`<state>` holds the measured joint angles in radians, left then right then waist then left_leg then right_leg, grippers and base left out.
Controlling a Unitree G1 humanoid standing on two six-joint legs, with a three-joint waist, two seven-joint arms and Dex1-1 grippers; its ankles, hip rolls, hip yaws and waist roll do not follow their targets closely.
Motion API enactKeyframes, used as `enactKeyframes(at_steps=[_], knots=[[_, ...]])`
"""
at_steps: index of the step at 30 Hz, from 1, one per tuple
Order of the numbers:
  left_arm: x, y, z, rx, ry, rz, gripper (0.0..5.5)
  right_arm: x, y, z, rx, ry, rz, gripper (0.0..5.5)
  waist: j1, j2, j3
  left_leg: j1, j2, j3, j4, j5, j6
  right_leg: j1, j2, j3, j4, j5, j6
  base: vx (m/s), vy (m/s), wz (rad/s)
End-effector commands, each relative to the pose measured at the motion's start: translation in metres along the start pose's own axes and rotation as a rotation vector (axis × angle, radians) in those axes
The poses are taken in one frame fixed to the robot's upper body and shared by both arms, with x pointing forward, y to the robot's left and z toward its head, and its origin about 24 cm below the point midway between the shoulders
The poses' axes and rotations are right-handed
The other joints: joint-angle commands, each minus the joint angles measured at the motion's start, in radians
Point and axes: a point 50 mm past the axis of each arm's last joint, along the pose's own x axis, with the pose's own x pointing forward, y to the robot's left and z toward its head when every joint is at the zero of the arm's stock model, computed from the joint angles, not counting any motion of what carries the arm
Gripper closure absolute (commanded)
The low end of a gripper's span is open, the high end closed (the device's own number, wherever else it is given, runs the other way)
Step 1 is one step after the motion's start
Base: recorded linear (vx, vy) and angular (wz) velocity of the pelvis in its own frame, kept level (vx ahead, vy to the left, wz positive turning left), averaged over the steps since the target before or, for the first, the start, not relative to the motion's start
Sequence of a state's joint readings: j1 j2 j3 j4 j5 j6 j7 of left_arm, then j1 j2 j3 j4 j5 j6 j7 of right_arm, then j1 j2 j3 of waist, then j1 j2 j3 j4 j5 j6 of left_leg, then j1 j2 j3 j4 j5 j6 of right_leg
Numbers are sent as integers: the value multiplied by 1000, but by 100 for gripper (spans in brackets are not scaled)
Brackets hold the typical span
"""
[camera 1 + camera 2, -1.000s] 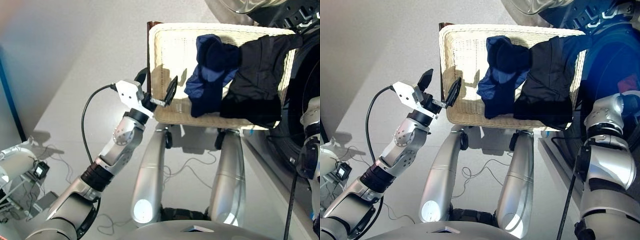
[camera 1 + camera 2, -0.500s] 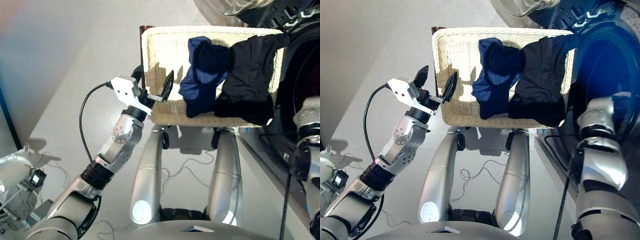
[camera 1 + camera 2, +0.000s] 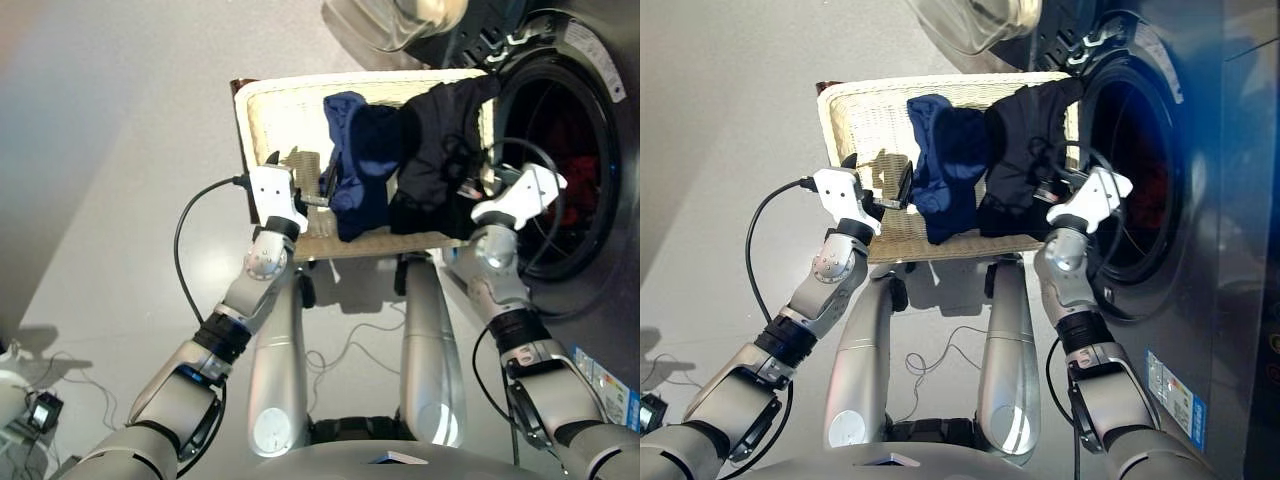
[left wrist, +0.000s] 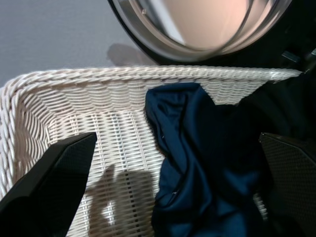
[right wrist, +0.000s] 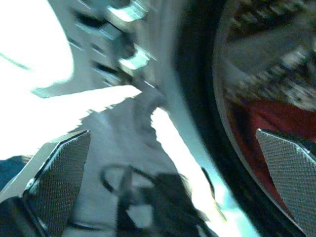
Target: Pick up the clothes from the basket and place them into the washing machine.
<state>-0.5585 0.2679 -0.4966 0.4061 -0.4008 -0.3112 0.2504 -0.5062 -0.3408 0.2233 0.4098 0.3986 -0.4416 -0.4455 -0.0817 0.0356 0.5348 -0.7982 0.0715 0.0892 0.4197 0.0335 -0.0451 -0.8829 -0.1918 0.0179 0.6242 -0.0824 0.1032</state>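
The cream-white basket [image 3: 262, 112] stands in front of me, beside the washing machine [image 3: 603, 70]. Its glass door [image 3: 392, 22] is swung open past the basket's far edge. A navy garment [image 3: 356, 152] lies in the basket's middle, and a black garment [image 3: 438, 140] drapes over its right side. Something coral-red [image 3: 572, 198] shows deep inside the dark drum. My left gripper [image 3: 299, 180] is open over the basket's near left part, just left of the navy garment [image 4: 197, 163]. My right gripper [image 3: 468, 188] is open at the black garment's right edge, by the porthole.
Loose cables [image 3: 352, 352] lie on the grey floor below the basket. Some small equipment with wires [image 3: 40, 412] sits at the near left. A label sticker [image 3: 612, 388] is on the machine's lower front.
The view has swung right towards the machine. My right arm has come out of the drum to the black garment's edge. My left gripper has moved in from the basket's corner towards the navy garment.
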Motion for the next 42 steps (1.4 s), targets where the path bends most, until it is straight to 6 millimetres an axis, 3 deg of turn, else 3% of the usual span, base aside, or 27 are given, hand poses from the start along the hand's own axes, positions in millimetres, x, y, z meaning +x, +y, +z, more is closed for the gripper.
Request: enactKeyframes(at_steps=[1, 4, 6, 9, 11, 21, 29, 42], knots=[[13, -3, 2, 58, -9, 38, 0, -1, 22, 36, 16, -177, 133, 0, 2, -36, -15, 14, 27, 20, 108, -115, -22, 52, 10, 33, -92, 77, 42, 0, 0, 0], [20, -5, -2, 68, 20, 57, 0, -6, 34, 43, 19, -210, 193, 0, -5, -47, -15, 11, 31, 24, 109, -115, -22, 47, 13, 37, -92, 80, 42, 0, 0, 0], [32, -10, -4, 58, 62, 98, 0, -14, 55, 52, 45, -242, 294, 0, -20, -65, -15, -1, 36, 27, 118, -114, -24, 39, 17, 42, -91, 85, 42, 0, 0, 0], [37, -11, -8, 68, 98, 122, 0, -20, 67, 58, 61, -264, 360, 0, -29, -73, -15, -9, 40, 28, 124, -113, -26, 29, 18, 44, -82, 85, 42, 0, 0, 0], [49, -10, -5, 85, 122, 167, 0, -30, 87, 67, 85, -292, 473, 0, -40, -87, -15, -22, 48, 32, 135, -113, -30, 18, 22, 47, -80, 87, 41, 0, 0, 0], [67, 6, -5, 55, 241, 284, 0, -56, 142, 92, 212, -337, 721, 0, -65, -112, -15, -74, 73, 43, 163, -115, -40, -36, 44, 54, -68, 93, 38, 0, 0, 0], [73, 19, -2, 63, 276, 355, 0, -68, 162, 119, 295, -419, 836, 0, -72, -121, -15, -139, 98, 33, 244, -144, -49, -95, 58, 54, 2, 67, 34, 0, 0, 0], [82, 32, 9, 73, 294, 392, 0, -75, 171, 138, 375, -461, 899, 0, -87, -137, -15, -234, 125, 14, 348, -172, -56, -196, 79, 45, 91, 42, 26, 0, 0, 0]])
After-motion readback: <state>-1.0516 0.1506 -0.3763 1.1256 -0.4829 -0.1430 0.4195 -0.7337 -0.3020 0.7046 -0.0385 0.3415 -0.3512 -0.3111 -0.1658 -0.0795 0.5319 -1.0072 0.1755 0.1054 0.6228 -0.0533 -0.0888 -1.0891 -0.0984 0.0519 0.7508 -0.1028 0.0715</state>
